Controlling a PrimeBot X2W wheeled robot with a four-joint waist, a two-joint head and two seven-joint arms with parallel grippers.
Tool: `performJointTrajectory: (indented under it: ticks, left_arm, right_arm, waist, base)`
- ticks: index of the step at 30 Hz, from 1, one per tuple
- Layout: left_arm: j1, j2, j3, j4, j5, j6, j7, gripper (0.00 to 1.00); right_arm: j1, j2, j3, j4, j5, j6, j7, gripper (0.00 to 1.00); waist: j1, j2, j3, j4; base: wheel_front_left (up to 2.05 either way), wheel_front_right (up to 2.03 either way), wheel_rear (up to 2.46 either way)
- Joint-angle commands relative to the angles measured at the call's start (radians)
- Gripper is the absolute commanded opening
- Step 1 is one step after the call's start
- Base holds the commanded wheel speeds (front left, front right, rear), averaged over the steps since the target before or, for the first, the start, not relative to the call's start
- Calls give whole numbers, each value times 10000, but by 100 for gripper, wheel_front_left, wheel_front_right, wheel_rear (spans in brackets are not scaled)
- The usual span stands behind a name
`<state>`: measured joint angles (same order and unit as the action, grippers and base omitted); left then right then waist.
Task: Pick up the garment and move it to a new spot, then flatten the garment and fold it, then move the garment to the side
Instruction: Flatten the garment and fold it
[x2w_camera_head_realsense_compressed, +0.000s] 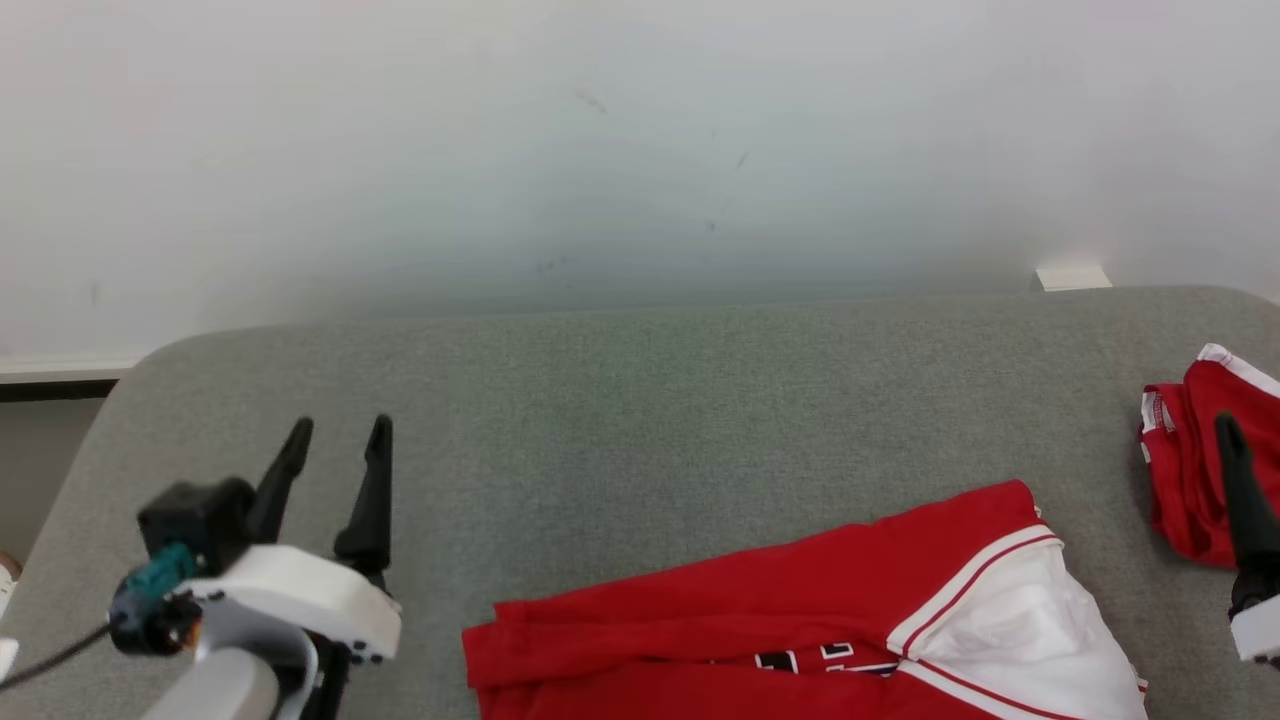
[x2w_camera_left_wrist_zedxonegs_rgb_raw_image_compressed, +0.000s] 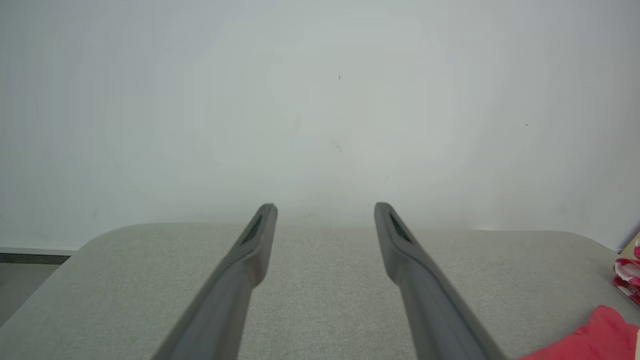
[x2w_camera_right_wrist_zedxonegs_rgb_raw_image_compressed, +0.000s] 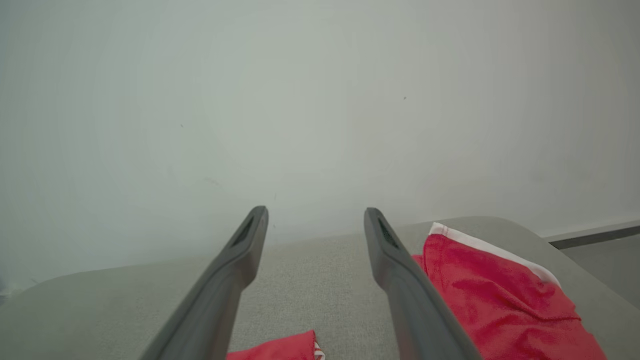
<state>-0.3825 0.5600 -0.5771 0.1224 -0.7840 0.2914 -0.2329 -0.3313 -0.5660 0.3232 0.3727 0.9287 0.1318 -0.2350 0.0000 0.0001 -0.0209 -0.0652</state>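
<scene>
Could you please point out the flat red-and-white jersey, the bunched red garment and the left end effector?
Flat red-and-white jersey (x2w_camera_head_realsense_compressed: 700, 610): head view, red body panel.
Bunched red garment (x2w_camera_head_realsense_compressed: 1180, 480): head view, red middle folds.
Left end effector (x2w_camera_head_realsense_compressed: 340, 428): head view, midway between fingertips.

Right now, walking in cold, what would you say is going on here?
Nothing is being handled at this moment. The robot's left gripper and right gripper both stand open and empty over a grey padded surface. A red jersey with a white sleeve lies near the front edge between the two grippers, untouched. A second, bunched red garment with white trim sits at the robot's right, beside the right gripper.
</scene>
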Motion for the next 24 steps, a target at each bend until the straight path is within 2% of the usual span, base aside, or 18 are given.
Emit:
performJointTrajectory:
  ticks: [1, 5, 10, 15, 24]
  left_arm:
    - [467, -206, 123, -138, 97, 160, -175, 100]
    - [1542, -805, 735, -420, 300, 497, -302, 100]
    - [2555, -1634, 1777, -742, 1453, 361, -309, 100]
    - [3260, -2528, 2733, -717, 2252, -173, -312, 100]
    - [3181, -3498, 3378, -261, 3260, -1348, -314, 100]
  right_arm:
    - [518, 316, -422, -78, -244, -26, -99, 100]
    - [1806, 1389, -1857, -592, -1171, -26, -216, 100]
    - [3216, 2527, -2902, -1213, -2352, -26, -136, 100]
    - [3718, 3309, -3283, -1413, -2907, -26, 348, 100]
    - [2684, 3506, -3064, -728, -3526, -26, 1668, 100]
  waist:
    - [0, -1, 50, 28]
    - [0, -1, 133, 90]
    - [0, -1, 197, 168]
    - [0, -1, 250, 134]
    - [0, -1, 354, 83]
  base:
    - [0, 0, 0]
    - [0, 0, 0]
    - [0, 0, 0]
    - [0, 0, 0]
    - [0, 0, 0]
